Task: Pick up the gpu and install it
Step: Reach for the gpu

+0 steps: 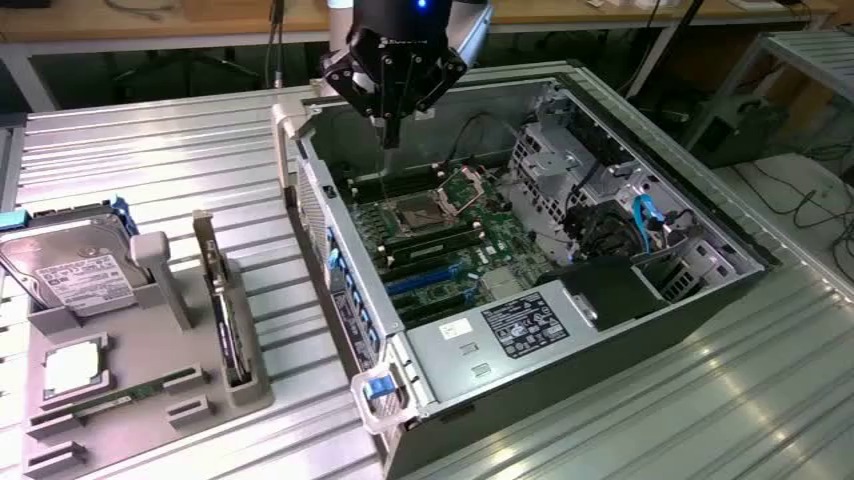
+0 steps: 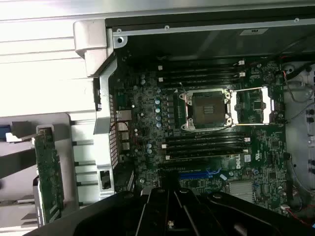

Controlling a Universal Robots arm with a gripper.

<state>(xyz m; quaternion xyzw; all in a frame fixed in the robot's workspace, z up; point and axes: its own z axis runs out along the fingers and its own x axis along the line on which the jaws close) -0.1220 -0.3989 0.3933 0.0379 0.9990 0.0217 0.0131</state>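
The gpu [image 1: 227, 322] stands on edge in a slot of the grey holder tray [image 1: 200, 345] on the exterior view's left, its pale bracket strip at the far end. The gpu [image 2: 48, 173] also appears in the wrist view as a green-faced card beside the case. My gripper [image 1: 390, 128] hangs over the far left corner of the open computer case [image 1: 587, 105], well apart from the card. Its fingers are shut with nothing between them. Below my gripper [image 2: 165, 192] lies the motherboard [image 2: 206, 147] with the empty processor socket [image 2: 205, 109] and a blue card slot [image 2: 197, 173].
The holder tray also carries a silver hard drive [image 1: 70, 268], a square processor [image 1: 74, 366] and a narrow green memory stick [image 1: 118, 402]. Inside the case are drive cages, cables and a black shroud [image 1: 607, 290]. Everything rests on a ribbed metal table [image 1: 160, 150].
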